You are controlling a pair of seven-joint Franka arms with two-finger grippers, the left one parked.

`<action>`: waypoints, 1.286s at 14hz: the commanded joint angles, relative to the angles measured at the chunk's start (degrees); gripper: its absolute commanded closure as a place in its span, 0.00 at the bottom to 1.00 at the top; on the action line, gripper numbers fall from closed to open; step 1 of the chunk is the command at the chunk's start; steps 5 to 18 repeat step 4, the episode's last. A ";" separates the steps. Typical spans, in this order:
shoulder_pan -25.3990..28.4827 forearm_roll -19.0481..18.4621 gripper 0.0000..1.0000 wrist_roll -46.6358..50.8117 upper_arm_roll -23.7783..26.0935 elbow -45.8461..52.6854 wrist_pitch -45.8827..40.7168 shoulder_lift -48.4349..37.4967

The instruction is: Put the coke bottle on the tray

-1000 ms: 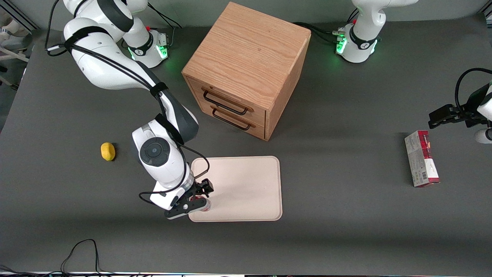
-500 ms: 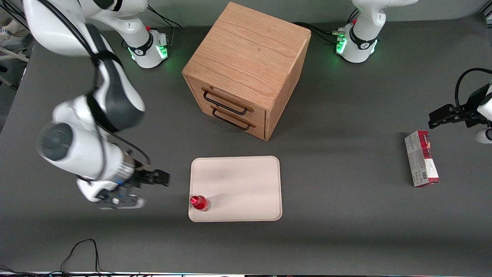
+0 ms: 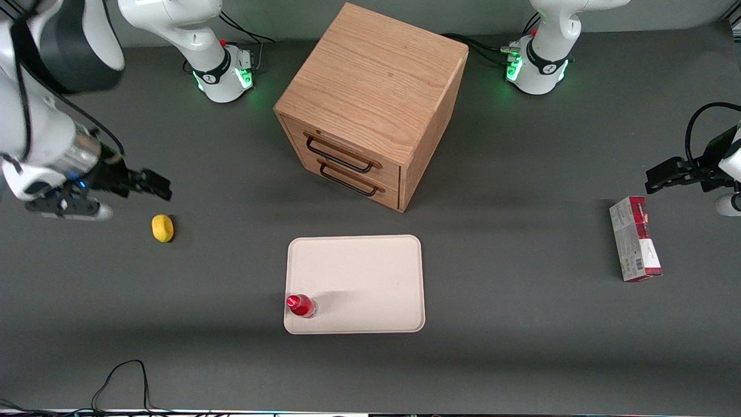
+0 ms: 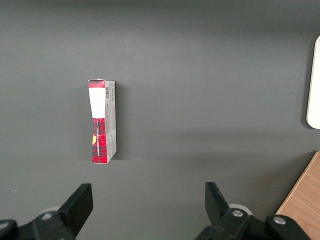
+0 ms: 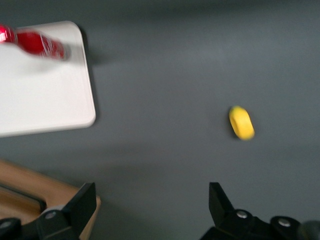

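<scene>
Dark grey table (image 3: 521,324). Resting directly on it: wooden drawer cabinet (image 3: 370,104), cream tray (image 3: 370,272), yellow object (image 3: 162,227), red-and-grey carton (image 3: 635,246). Gripper (image 3: 151,185) suspended above, fingers spread, near the yellow object.

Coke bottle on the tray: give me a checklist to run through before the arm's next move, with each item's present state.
1. Coke bottle stands on the tray: ok.
2. Bottle upright: ok, cap upward in the front view.
3. Bottle well inside the rim: not ok, it sits close to a corner nearest the front camera.
4. End effector released and empty: ok, fingers open in the right wrist view.
5. End effector away from the tray: ok, it hovers near the yellow object, toward the working arm's end.
6. Drawer cabinet drawers shut: ok.
</scene>
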 commanded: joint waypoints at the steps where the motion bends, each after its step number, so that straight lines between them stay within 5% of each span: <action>1: 0.34 0.51 0.00 -2.69 -0.97 -2.21 -1.54 -3.97; 18: 0.17 0.15 0.00 -2.07 -1.49 0.16 -2.08 -2.75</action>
